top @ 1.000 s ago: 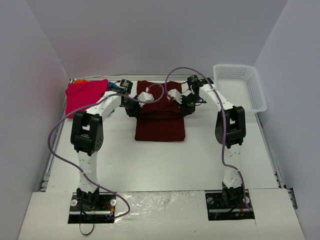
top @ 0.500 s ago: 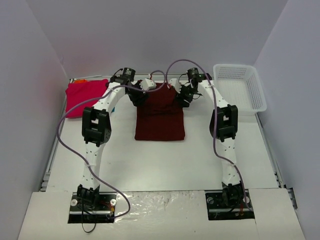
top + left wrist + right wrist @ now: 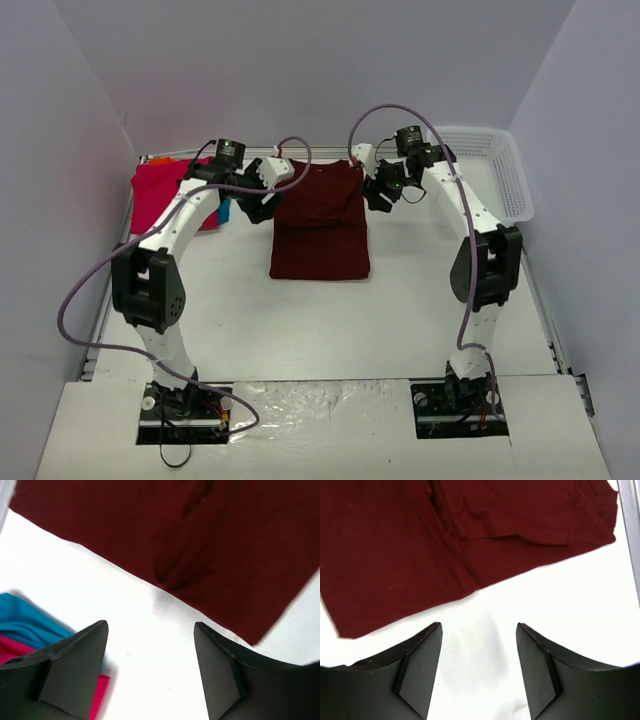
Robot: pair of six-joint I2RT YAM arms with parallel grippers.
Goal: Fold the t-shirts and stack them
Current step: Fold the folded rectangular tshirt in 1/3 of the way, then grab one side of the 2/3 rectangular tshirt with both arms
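Left claw [image 3: 150, 629] and right claw [image 3: 479, 630] are hovering wide and empty, flanking the folded maroon t-shirt [image 3: 320, 235], which is lying on the bench [image 3: 300, 320].

Most of the teal t-shirt [image 3: 226, 211] behind the left arm [image 3: 182, 215]

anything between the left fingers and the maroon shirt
Only bare table lies between the left fingers and the maroon shirt, seen in the left wrist view.
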